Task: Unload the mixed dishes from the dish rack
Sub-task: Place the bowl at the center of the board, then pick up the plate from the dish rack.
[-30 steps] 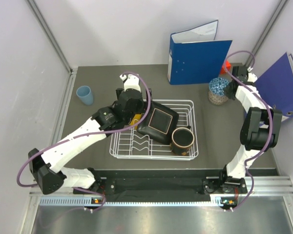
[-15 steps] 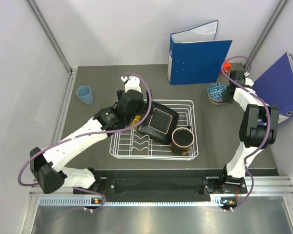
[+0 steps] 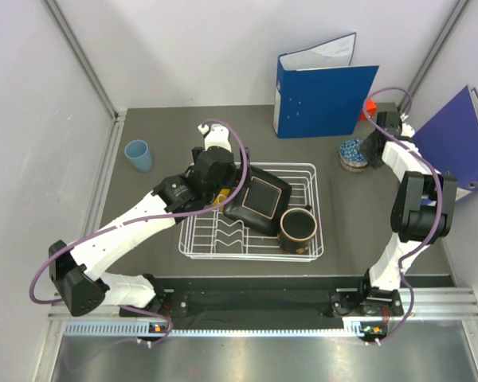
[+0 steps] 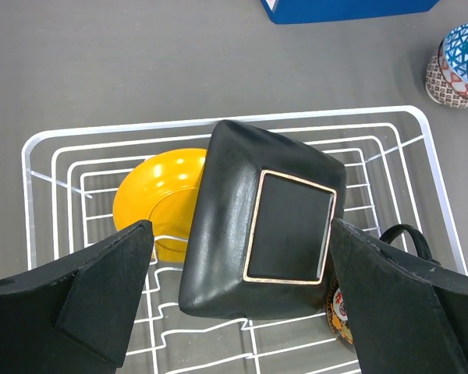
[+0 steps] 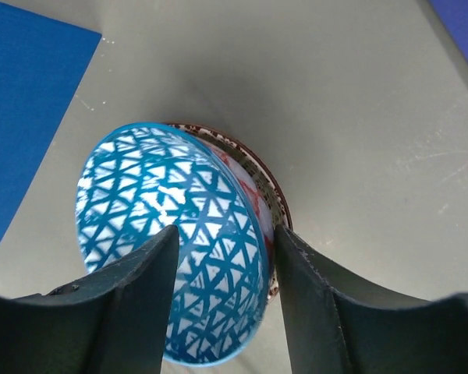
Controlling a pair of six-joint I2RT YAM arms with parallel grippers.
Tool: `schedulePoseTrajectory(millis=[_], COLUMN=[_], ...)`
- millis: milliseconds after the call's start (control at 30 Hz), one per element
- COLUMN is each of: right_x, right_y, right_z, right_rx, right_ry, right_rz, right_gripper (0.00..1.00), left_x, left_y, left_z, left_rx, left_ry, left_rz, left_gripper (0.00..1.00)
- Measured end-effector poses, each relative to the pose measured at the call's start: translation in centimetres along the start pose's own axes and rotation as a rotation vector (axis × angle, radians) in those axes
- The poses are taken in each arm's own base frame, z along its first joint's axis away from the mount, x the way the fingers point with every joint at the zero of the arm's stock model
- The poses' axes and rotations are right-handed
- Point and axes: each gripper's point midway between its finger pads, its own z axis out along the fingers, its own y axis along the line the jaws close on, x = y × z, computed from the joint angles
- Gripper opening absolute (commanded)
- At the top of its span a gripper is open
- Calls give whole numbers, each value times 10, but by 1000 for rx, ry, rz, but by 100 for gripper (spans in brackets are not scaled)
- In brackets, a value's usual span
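Nearest, the dark brown mug (image 3: 299, 227) sat upright in the dish rack's (image 4: 125, 128) near right corner, unmoved. Behind it the black square plate (image 4: 290, 226) leaned across the wires, partly covering the small yellow dish (image 4: 156, 195). The left gripper (image 4: 240, 234) stayed above both, jaws spread wide, holding nothing. Farther left, the light blue cup (image 3: 139, 155) stood on the table (image 3: 167, 135). At the far right, the speckled bowl (image 5: 164, 210), raised a second before, now rested lower on the other bowls stacked on the table beside the blue binders (image 3: 323, 99). The right gripper (image 5: 225, 234) had parted its jaws, fingers astride the bowl's wall.
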Motion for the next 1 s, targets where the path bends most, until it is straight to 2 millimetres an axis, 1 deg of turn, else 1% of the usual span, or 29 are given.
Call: schedulePoseTrajectory(millis=[300, 533, 833, 933, 1000], right_x=[-7, -4, -7, -11, -21], right_y=[3, -4, -7, -5, 1], right_z=[-20, -21, -22, -32, -43], right_rx=[-17, 10, 27, 21, 1], right_ry=[-7, 2, -12, -18, -40], right_rz=[-8, -29, -28, -27, -22], right_gripper=[52, 51, 53, 53, 53], left_x=[1, 2, 3, 3, 3], left_y=[-3, -5, -5, -5, -6], left_z=[0, -1, -1, -1, -1], left_rx=[15, 23, 24, 27, 31], left_ry=[8, 13, 14, 16, 18], left_rz=[-5, -14, -15, -15, -15], left_gripper=[99, 99, 99, 99, 99])
